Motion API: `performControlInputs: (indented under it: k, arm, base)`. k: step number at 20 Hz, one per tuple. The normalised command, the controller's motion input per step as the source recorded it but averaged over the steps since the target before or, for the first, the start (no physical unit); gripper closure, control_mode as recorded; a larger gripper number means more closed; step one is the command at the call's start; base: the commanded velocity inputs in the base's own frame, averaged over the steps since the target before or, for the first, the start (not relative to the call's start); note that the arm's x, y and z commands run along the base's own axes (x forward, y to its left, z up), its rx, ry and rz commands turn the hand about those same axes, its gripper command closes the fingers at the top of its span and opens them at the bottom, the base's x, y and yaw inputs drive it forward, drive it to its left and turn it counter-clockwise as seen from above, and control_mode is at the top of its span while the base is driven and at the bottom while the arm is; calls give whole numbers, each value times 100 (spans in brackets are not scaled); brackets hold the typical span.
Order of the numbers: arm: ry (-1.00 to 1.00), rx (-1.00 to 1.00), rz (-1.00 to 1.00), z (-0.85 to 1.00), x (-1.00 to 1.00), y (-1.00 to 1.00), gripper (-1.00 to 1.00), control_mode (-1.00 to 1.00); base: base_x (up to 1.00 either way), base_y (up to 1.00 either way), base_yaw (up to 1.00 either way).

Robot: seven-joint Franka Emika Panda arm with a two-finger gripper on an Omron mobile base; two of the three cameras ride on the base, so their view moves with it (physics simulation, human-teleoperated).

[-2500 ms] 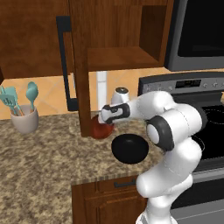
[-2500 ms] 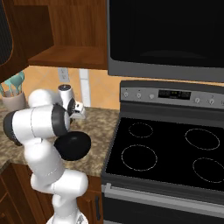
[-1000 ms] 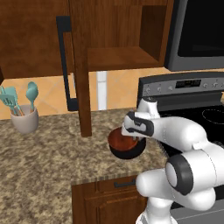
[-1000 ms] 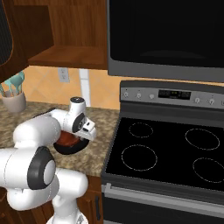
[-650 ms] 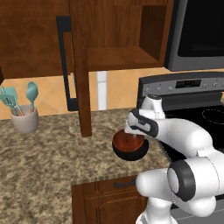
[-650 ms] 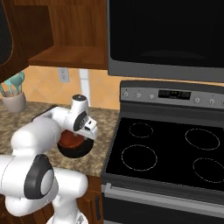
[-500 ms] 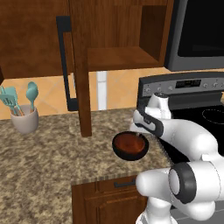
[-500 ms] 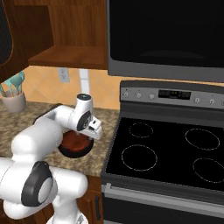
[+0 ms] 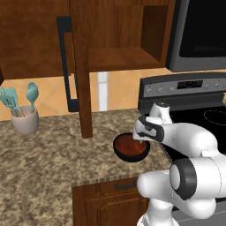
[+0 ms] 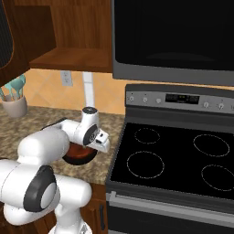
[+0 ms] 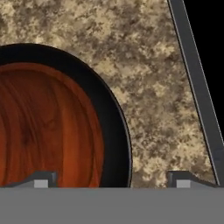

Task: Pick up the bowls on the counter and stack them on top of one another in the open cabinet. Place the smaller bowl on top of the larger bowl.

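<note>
Released, smaller bowl (image 9: 129,145) nests in larger bowl (image 9: 119,152) — gripper (image 11: 113,178) spread above.

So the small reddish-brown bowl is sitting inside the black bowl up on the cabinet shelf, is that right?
Not the shelf. In the left base view the smaller bowl does sit inside the larger bowl, but both rest on the counter beside the stove; the open cabinet shelf above is bare.

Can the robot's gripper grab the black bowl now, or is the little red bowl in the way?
Probably yes. The gripper is open, just above the larger bowl, with the black rim between its fingertips. The smaller bowl sits inside and leaves that rim bare, and on the other side is only counter.
</note>
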Motion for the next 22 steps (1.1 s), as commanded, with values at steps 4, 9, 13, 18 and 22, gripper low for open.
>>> performControlInputs:
  k: [4,9,13,18,22]
  arm:
    - [-4,2,0,-50,0,1,-100,-100]
    - [-7,2,0,-44,1,0,-100,-100]
    - [-5,3,0,-17,5,1,100,-100]
    - [-2,0,0,1,-4,0,100,-100]
    - [-27,3,-6,58,-44,0,100,-100]
  base:
    - [0,0,0]
    - [0,0,0]
    - [0,0,0]
    - [0,0,0]
    - [0,0,0]
